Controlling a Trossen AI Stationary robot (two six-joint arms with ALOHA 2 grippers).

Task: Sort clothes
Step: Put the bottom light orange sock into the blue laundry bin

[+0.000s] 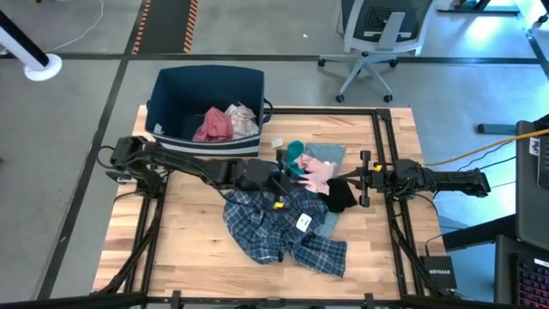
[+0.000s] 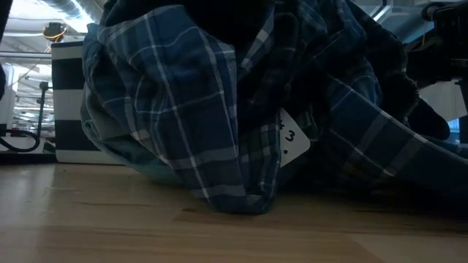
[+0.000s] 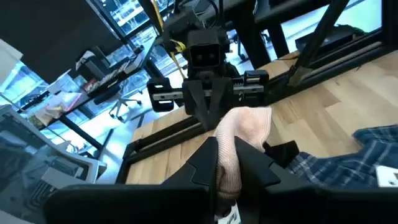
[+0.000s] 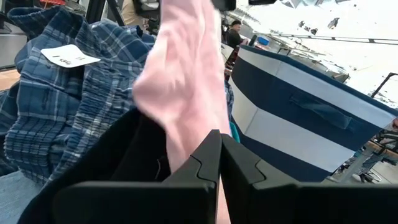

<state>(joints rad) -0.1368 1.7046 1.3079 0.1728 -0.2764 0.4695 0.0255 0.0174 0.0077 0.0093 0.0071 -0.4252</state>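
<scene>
My left gripper (image 1: 294,179) (image 3: 227,149) reaches in from the table's left and is shut on a pink piece (image 1: 318,175). My right gripper (image 1: 349,182) (image 4: 219,138) comes from the right, shut, at the same pink piece's other end. A small black item (image 1: 340,196) lies under and beside it. The large blue-white plaid shirt (image 1: 283,225) lies crumpled on the table toward the near side, with a white tag (image 1: 303,222) on it. A teal piece (image 1: 294,153) and a light grey-blue garment (image 1: 326,154) lie just beyond the grippers. My left gripper pinches the pink piece between its two fingers, the bunched cloth (image 3: 227,163) running back between them. The fingers come level from the table's left. The cloth runs on from the fingertips toward my right gripper (image 3: 208,115). My right gripper has its shut fingertips at the pink piece's narrowed end (image 4: 202,140), coming level from the table's right. The cloth rises from there toward my left gripper. The fingers hide the contact, so I cannot tell how much cloth is between them.
The dark blue fabric bin (image 1: 206,86) stands at the table's far left and holds reddish-pink (image 1: 214,127) and white (image 1: 244,120) garments. The bin also shows in the right wrist view (image 4: 292,118). An office chair (image 1: 377,39) stands beyond the table. Bare wood (image 1: 171,240) lies at near left.
</scene>
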